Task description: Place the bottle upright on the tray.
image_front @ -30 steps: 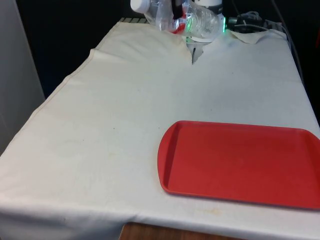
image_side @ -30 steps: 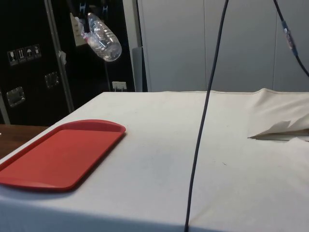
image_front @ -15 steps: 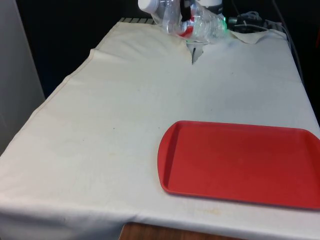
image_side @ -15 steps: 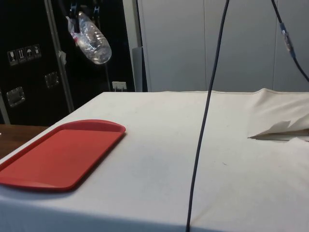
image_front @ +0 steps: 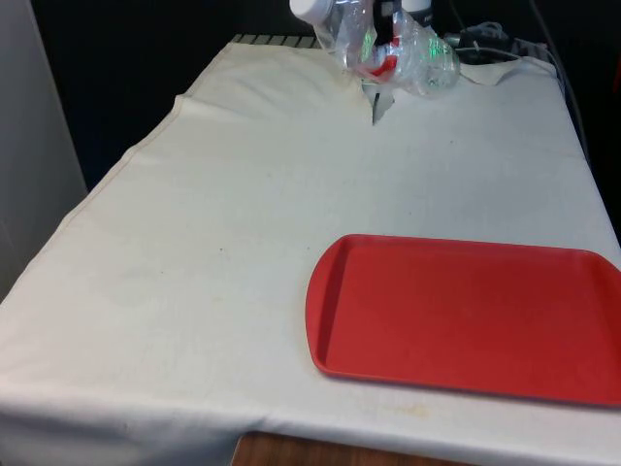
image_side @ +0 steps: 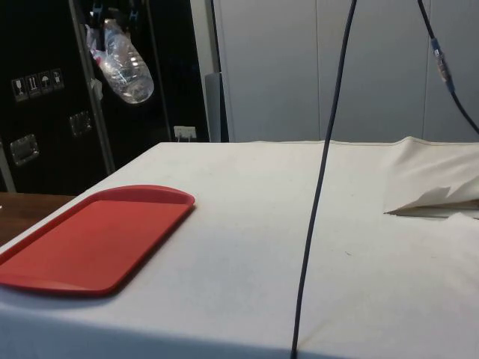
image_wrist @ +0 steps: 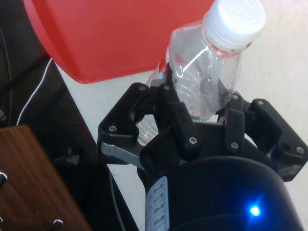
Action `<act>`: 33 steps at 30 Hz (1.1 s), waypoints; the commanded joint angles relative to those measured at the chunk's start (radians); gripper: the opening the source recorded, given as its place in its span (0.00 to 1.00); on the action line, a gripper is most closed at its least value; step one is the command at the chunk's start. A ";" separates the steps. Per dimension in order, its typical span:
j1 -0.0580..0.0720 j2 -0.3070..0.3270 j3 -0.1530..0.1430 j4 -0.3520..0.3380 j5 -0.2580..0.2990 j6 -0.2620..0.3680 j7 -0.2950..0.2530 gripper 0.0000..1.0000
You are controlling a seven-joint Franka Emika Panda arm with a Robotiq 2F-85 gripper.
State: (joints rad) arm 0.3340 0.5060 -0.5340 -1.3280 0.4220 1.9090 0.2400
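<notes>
Bottle (image_front: 383, 49) gripped above white cloth (image_front: 243, 194).

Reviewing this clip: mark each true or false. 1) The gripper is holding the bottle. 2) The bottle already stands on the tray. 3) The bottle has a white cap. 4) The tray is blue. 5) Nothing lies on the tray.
1) True: the gripper is shut on the clear bottle.
2) False: the bottle hangs in the air, tilted, well above the table, not on the tray.
3) True: the cap is white.
4) False: the tray is red.
5) True: its surface is bare.
</notes>
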 commanded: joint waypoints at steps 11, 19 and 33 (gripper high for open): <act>0.013 -0.015 0.030 -0.021 -0.014 0.090 0.014 0.35; 0.014 -0.022 0.064 -0.053 -0.024 0.163 0.014 0.35; 0.012 -0.021 0.117 -0.121 -0.036 0.278 -0.007 0.35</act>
State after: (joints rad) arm 0.3340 0.5050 -0.4150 -1.4190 0.3930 2.1570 0.2310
